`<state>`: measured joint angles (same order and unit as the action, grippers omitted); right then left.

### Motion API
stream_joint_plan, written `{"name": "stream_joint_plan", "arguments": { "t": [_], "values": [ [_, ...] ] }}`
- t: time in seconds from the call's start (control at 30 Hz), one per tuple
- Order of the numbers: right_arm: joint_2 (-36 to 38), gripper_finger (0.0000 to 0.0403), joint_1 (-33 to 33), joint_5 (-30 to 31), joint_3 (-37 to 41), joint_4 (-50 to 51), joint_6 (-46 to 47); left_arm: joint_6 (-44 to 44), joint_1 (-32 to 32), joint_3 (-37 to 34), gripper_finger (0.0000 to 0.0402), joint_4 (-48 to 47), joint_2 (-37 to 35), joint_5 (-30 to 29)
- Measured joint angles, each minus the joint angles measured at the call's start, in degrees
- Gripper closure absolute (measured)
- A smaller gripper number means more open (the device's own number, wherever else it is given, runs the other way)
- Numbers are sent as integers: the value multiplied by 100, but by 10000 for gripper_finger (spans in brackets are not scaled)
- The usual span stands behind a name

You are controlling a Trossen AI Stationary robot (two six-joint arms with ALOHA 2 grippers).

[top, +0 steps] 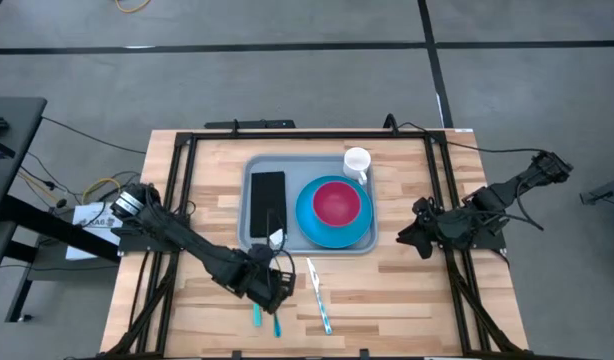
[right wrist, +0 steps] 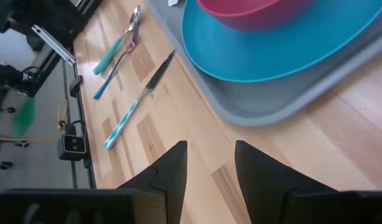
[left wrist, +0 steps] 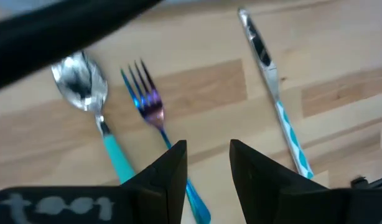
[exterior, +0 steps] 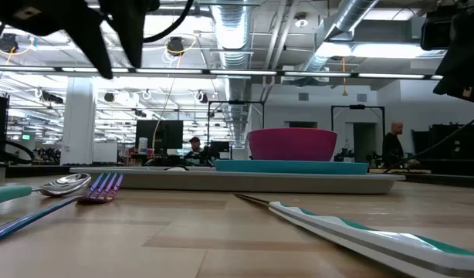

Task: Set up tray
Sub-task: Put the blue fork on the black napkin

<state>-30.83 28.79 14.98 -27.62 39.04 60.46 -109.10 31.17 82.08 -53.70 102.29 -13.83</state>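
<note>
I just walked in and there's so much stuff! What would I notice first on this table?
Probably the bright pink bowl sitting on the round blue plate, both inside the grey-blue tray in the middle of the table, with a black napkin beside them. Next, the spoon, fork and knife lying on the wood in front of the tray, with the left hand open right above the fork.

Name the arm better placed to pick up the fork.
Left. Its end effector hangs open right above the fork, while the right end effector waits beyond the tray.
</note>
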Motion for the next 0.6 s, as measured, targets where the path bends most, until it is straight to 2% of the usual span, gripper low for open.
{"name": "stream_joint_plan", "arguments": {
  "t": [0.23, 0.43, 0.6],
  "values": [
    [-2, 276, -80, -15, 0, 32, -103, -497, 181, -2, 294, 151, 165, 118],
    [-33, 276, -80, -15, 0, 240, -110, -612, 233, -1, 294, 673, 664, 382],
    [-31, 276, -80, -15, 0, 277, -111, -725, 235, -2, 294, 696, 972, 647]
  ]
}}
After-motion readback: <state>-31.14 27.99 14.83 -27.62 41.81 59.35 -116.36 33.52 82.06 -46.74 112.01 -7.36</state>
